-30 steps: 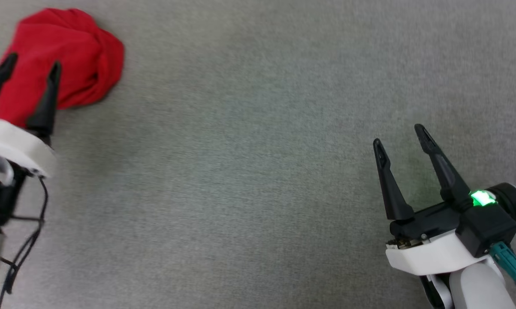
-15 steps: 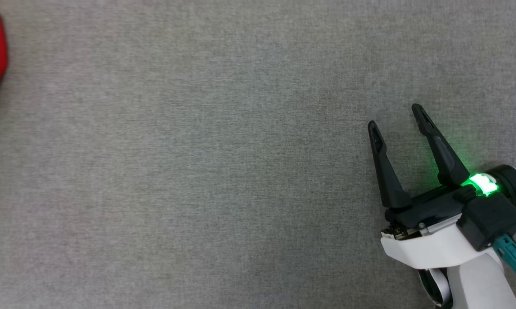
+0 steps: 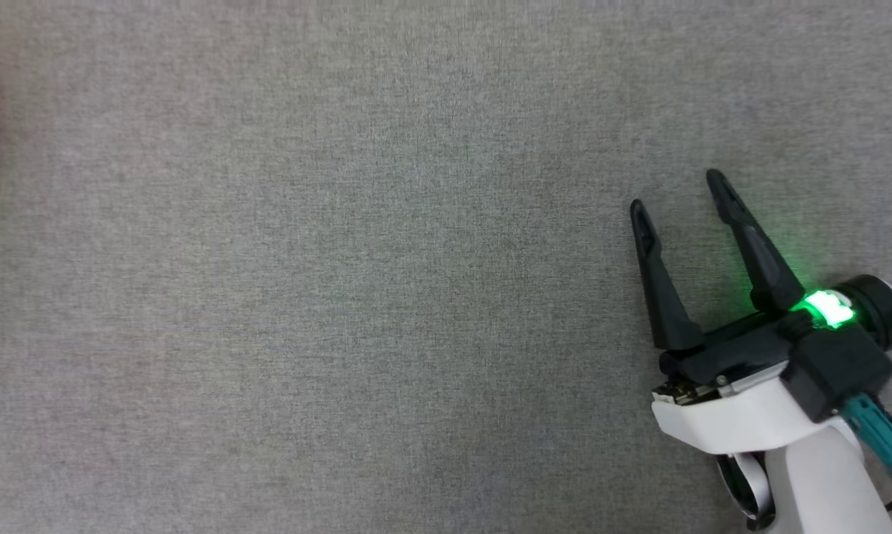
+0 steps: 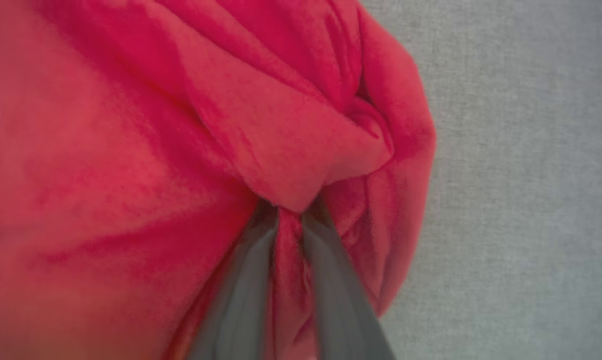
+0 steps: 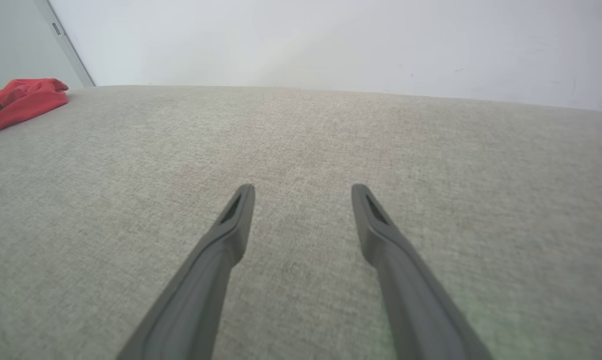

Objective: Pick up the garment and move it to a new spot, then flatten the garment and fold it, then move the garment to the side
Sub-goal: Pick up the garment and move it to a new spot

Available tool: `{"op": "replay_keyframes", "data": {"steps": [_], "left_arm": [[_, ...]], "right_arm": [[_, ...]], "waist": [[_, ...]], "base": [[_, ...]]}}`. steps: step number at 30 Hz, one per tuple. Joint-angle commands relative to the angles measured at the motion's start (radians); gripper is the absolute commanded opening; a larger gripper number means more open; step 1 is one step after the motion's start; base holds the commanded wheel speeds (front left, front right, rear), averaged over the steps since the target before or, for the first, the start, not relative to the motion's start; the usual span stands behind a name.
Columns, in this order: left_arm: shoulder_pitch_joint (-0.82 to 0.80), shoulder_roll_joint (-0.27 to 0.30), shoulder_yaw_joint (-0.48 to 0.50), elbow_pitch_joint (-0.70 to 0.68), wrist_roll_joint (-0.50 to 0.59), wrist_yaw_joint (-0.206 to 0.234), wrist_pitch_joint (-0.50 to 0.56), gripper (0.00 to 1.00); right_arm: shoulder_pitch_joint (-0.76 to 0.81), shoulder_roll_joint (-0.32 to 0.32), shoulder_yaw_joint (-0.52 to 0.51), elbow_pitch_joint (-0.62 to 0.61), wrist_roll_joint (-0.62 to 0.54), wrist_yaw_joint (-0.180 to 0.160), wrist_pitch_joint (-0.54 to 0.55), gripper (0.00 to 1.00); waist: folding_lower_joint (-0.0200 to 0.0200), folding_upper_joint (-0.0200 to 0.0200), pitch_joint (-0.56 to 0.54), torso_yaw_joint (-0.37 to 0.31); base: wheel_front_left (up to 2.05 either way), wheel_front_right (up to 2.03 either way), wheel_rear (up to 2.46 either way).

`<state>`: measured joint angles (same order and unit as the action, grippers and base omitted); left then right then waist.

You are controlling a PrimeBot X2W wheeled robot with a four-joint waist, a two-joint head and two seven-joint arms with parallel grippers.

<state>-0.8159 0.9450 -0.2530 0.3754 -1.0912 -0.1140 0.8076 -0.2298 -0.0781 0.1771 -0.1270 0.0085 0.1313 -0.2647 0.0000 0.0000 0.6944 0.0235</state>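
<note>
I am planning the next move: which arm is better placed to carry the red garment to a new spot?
Left. The left pincer is shut on a fold of the garment. The right pincer is open, empty, and far from it across the grey surface.

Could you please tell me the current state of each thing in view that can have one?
garment: crumpled in a heap, not yet flattened or folded.
left gripper: shut on a fold of the garment.
right gripper: open, holding nothing, far from the garment.
green light on the right gripper: lit.
</note>
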Motion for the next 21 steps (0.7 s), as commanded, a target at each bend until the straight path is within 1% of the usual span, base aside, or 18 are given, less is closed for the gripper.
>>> {"op": "replay_keyframes", "data": {"steps": [1,5,9,10,13,17,21], "left_arm": [[0.045,-0.031,-0.025,-0.004,-0.007,-0.010,-0.009,0.00],[0.085,-0.032,-0.010,-0.039,-0.039,-0.015,-0.067,0.00],[0.166,-0.008,-0.025,-0.097,-0.046,-0.016,-0.114,0.00],[0.166,-0.008,-0.025,-0.097,-0.046,-0.016,-0.114,0.00],[0.232,0.004,-0.051,-0.190,-0.060,-0.016,-0.165,0.00],[0.333,0.001,-0.086,-0.320,-0.100,-0.016,-0.227,0.00],[0.401,-0.009,-0.129,-0.415,-0.077,-0.016,-0.284,0.00]], "right_arm": [[-0.009,0.003,-0.002,0.021,-0.004,-0.001,0.000,1.00],[0.003,0.014,-0.022,0.041,0.008,-0.001,-0.001,1.00],[0.024,0.024,-0.011,0.066,0.015,-0.001,-0.001,1.00],[0.024,0.024,-0.011,0.066,0.015,-0.001,-0.001,1.00],[0.038,0.025,-0.012,0.080,0.023,-0.001,-0.001,1.00],[0.058,0.029,-0.014,0.095,0.037,-0.001,-0.001,1.00],[0.073,0.029,-0.008,0.109,0.065,-0.001,-0.001,1.00]], "waist": [[0.0000,0.0000,-0.031,-0.006],[0.0000,0.0000,-0.102,-0.016],[0.0000,0.0000,-0.187,-0.032],[0.0000,0.0000,-0.187,-0.032],[0.0000,0.0000,-0.241,-0.048],[0.0000,0.0000,-0.304,-0.070],[0.0000,0.0000,-0.353,-0.092]], "base": [[0.00,0.00,0.00],[0.00,0.00,0.00],[0.00,0.00,0.00],[0.00,0.00,0.00],[0.00,0.00,0.00],[0.00,0.00,0.00],[0.00,0.00,0.00]]}}
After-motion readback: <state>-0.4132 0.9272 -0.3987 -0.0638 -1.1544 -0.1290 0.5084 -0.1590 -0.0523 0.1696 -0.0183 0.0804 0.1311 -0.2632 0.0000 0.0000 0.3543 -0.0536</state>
